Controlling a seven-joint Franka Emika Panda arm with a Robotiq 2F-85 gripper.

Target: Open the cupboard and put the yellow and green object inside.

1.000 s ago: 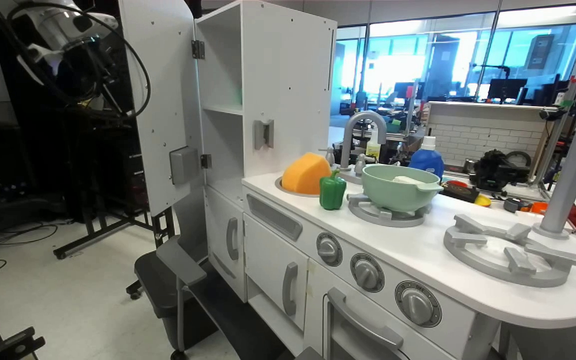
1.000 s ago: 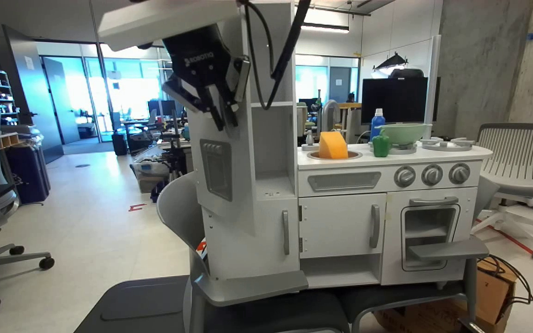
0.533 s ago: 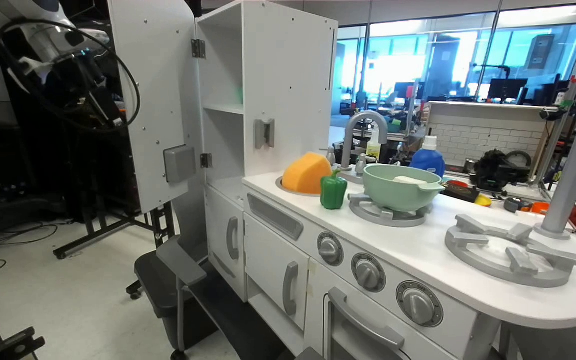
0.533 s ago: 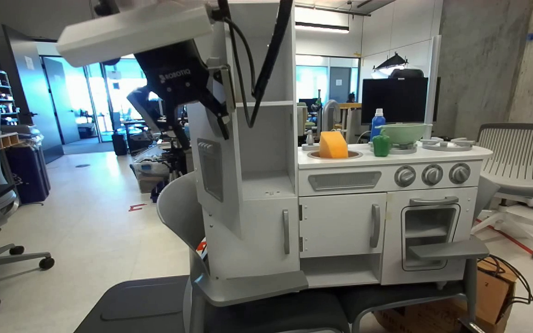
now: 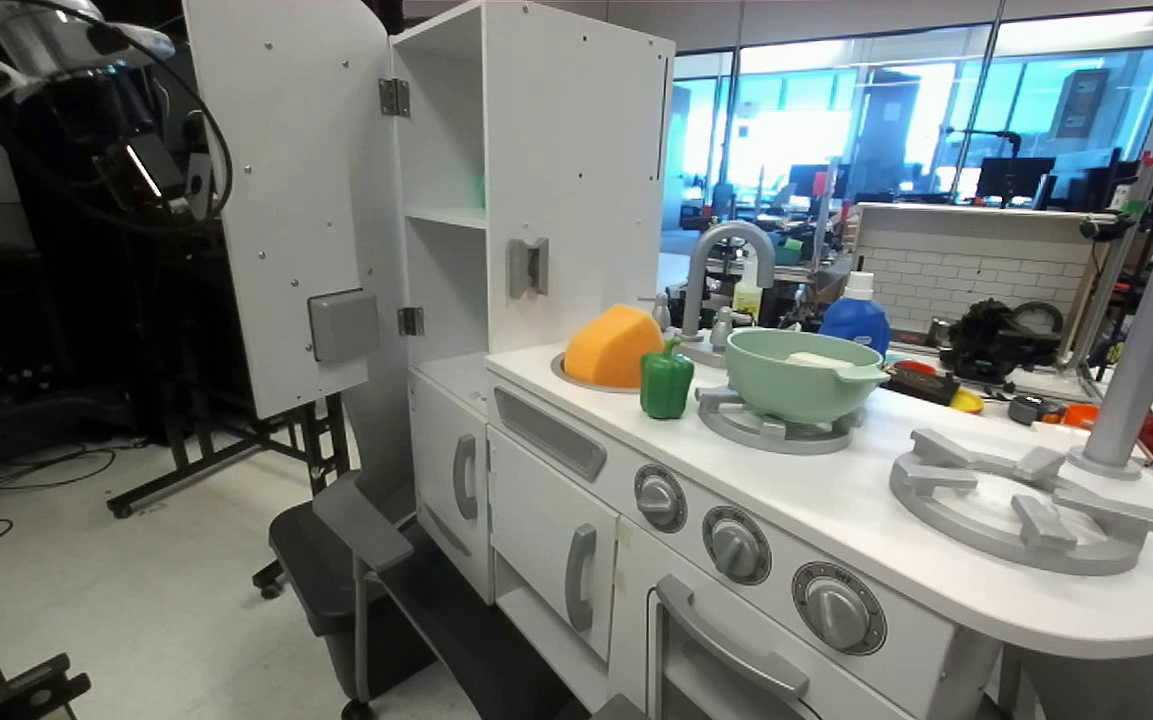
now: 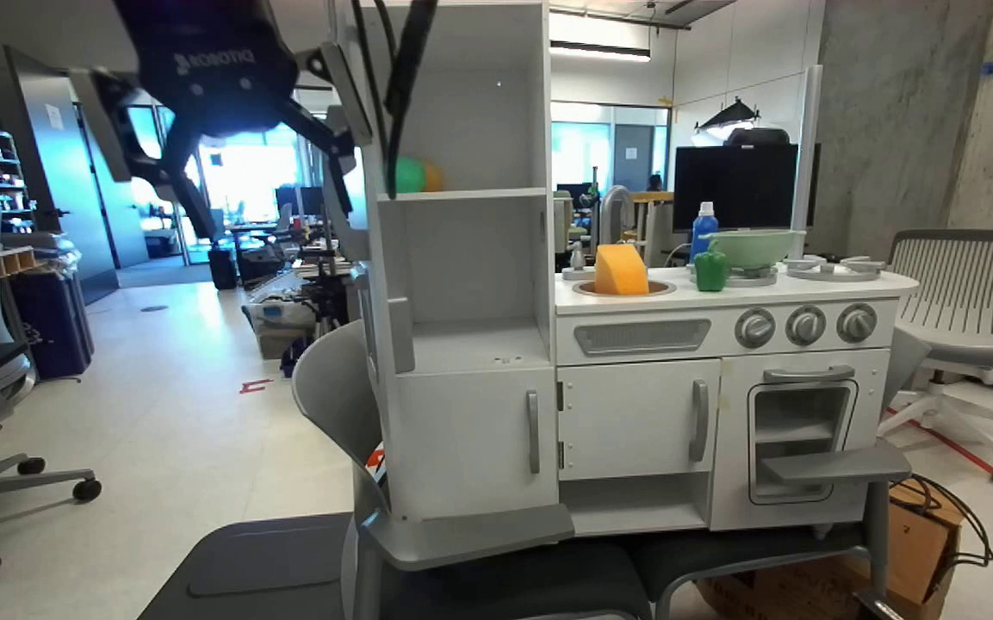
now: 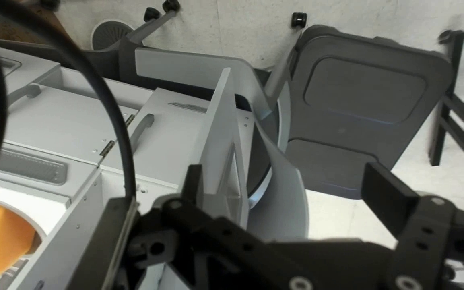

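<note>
Step in hand, as judged: opening the cupboard point(image 5: 442, 125); its door point(image 5: 306, 200) stands wide. The gripper point(image 6: 277, 222) is spread, holding nothing. The yellow-orange lump point(image 5: 611, 348) sits in the sink point(image 6: 665, 288) at the cupboard end of the tabletop point(image 5: 836, 490); the green pepper point(image 5: 666, 386) stands beside it, nearer the front edge. A green-and-orange item point(image 6: 410, 175) rests on the upper shelf point(image 6: 479, 194), role uncertain. Next, retract from the door, then approach lump or pepper.

End effector point(image 6: 278, 222) is blk w/ pale ROBOTIQ lettering point(image 6: 214, 60), silver screws point(image 7: 408, 282), blk cables point(image 7: 128, 169).
</note>
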